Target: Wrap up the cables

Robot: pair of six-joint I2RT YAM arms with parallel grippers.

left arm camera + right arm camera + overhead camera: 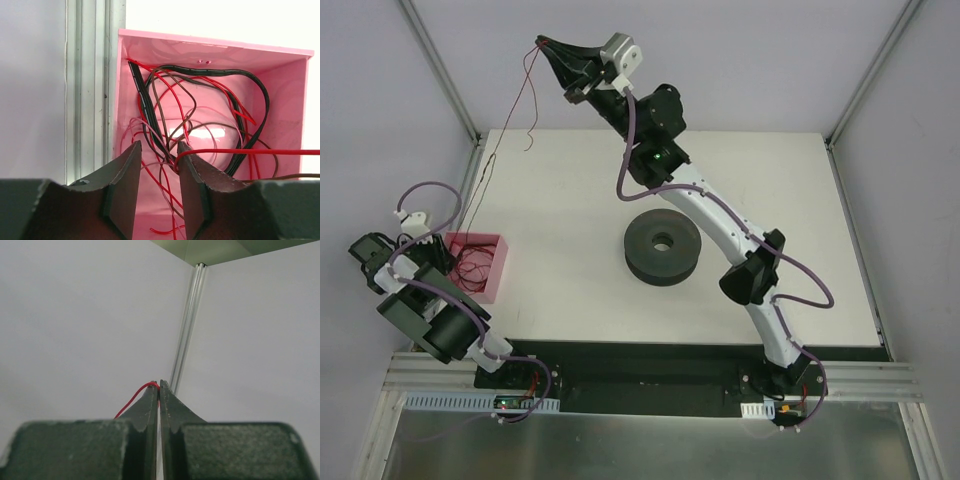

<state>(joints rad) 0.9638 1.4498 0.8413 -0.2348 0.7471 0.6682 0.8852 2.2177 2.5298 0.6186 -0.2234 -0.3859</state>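
At right hand (159,386), one red cable (129,401)

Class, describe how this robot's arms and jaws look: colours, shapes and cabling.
The left arm and right arm combine white links with black joint housings; thick purple cables run along both. The left gripper and right gripper have dark grey, wedge-shaped jaws.

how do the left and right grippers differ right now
The left gripper has its fingers apart; the right gripper has them shut on a thin red wire. The left gripper hangs low over a pink plastic box of tangled wires; the right gripper is raised high in the air. Both have dark, wedge-shaped fingers.
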